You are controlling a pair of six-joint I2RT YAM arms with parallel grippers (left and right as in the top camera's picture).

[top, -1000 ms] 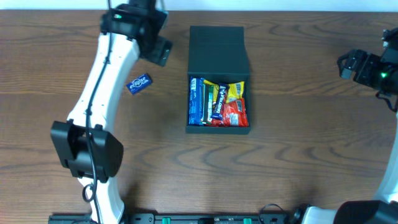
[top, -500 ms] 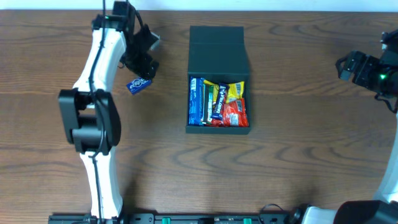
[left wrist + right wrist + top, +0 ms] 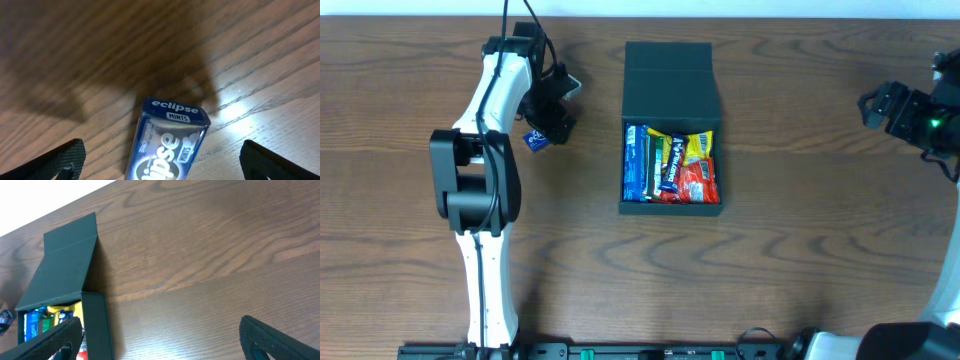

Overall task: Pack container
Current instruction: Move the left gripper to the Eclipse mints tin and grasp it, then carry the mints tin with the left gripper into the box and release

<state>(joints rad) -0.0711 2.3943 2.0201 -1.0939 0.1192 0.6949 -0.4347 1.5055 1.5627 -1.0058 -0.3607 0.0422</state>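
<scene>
Left end effector (image 3: 171,161) is what I have on my wrist feed, looking down at a blue Eclipse mints pack (image 3: 167,145). Its two dark fingertips (image 3: 65,159) sit at the bottom corners of that view, spread wide, with the pack lying flat between them and touched by neither. From overhead, this arm reaches to the far left part of the surface (image 3: 800,250), and the mints lie well apart from the container (image 3: 670,82). The container sits near the middle of the surface, a little towards the far side. Its flap lid is laid open and flat on the far side, and the shallow tray is on the near side. The tray is already crowded with snack packets: a blue bar (image 3: 634,162) along the left wall, a yellow packet (image 3: 699,147) towards the right and a red packet (image 3: 699,185) in the near right corner. My right end effector (image 3: 167,342) hangs over bare wood at the far right, fingers spread and holding nothing, its camera facing the container from the side. The surface is dark brown wood with strong grain, and it carries the left arm's shadow around the mints. Beyond its far edge I see only a plain white strip (image 3: 770,8). A black rail (image 3: 650,351) runs along the near edge.
</scene>
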